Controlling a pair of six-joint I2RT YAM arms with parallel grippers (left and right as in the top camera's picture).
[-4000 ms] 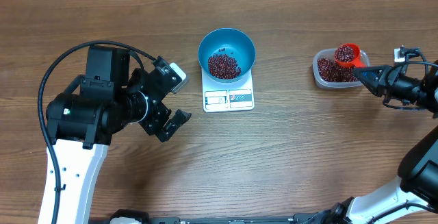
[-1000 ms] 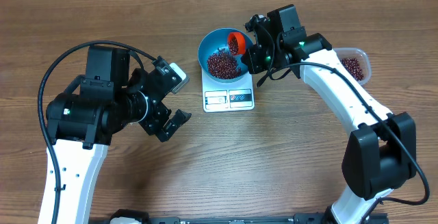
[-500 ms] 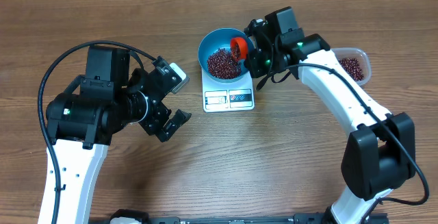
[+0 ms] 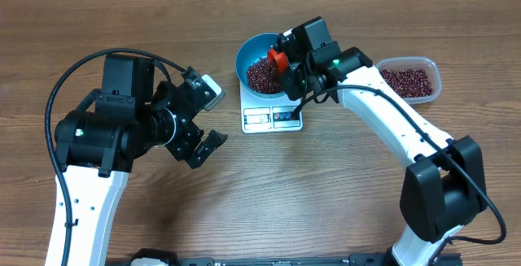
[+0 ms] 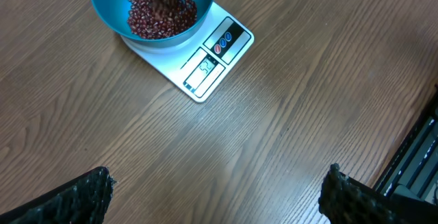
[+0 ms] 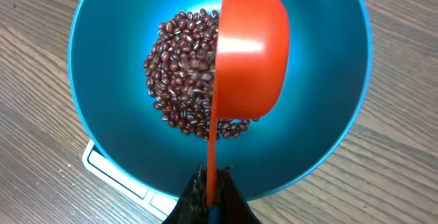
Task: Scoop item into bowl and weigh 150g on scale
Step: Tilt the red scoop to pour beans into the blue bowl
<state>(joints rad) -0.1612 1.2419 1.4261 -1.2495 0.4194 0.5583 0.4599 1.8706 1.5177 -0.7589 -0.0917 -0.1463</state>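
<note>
Blue bowl (image 4: 247, 52) holds beans (image 4: 262, 76) beneath scoop (image 4: 278, 58) clamped in right claw (image 6: 211, 195); left claw (image 4: 211, 115) apart.

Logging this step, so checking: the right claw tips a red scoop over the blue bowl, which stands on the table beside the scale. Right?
No: the bowl stands on the scale, not beside it, as the overhead view shows. The right claw does tip the red scoop over the bowl.
</note>
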